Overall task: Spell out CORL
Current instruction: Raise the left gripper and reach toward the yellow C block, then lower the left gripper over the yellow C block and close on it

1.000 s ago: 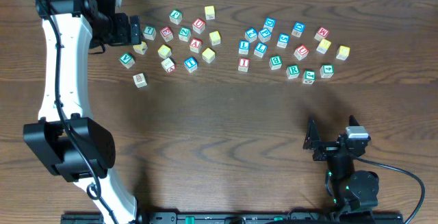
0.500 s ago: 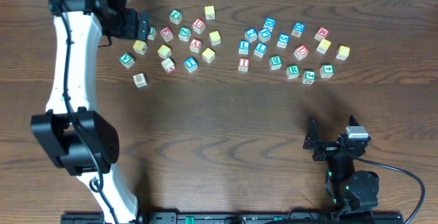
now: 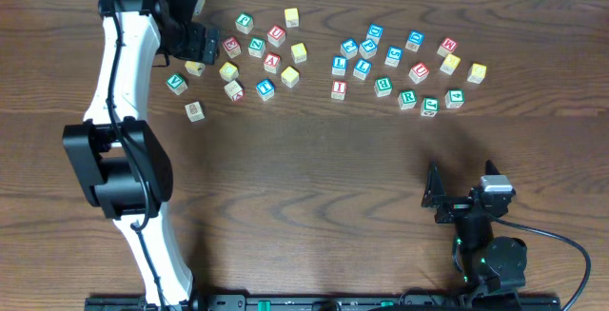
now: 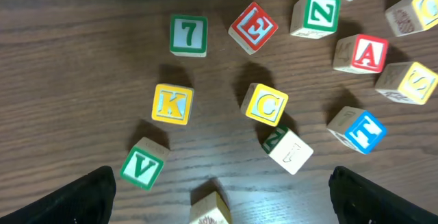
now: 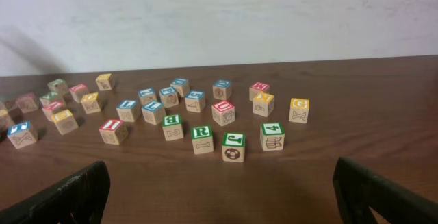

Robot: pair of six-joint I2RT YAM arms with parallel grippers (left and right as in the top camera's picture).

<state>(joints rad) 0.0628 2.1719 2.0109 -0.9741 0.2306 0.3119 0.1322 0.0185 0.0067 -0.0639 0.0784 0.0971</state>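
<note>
Resting nearest the base, the right gripper (image 5: 219, 195) is spread wide with nothing between its fingers. It is raised over the bare wooden table (image 3: 314, 178), well apart from every cube.

Beyond that open stretch lies the right-hand scatter of cubes. The green R cube (image 5: 202, 133) stands in its front row, just beside a green J cube (image 5: 233, 142) and near a green 4 cube (image 5: 272, 129). Farther back in the same scatter sits the blue L cube (image 3: 362, 68).

Across in the left-hand scatter, the yellow C cube (image 4: 265, 105) lies turned at an angle. Its lower corner meets a pale cube (image 4: 291, 150), and a yellow K cube (image 4: 171, 104) stands apart to its left. I cannot tell which of the other yellow-topped cubes (image 3: 290, 76) bears the O.

Farthest out, the left gripper (image 3: 202, 40) hovers over the far left edge of this scatter. Its fingers are spread wide at the bottom corners of the left wrist view and pinch nothing.
</note>
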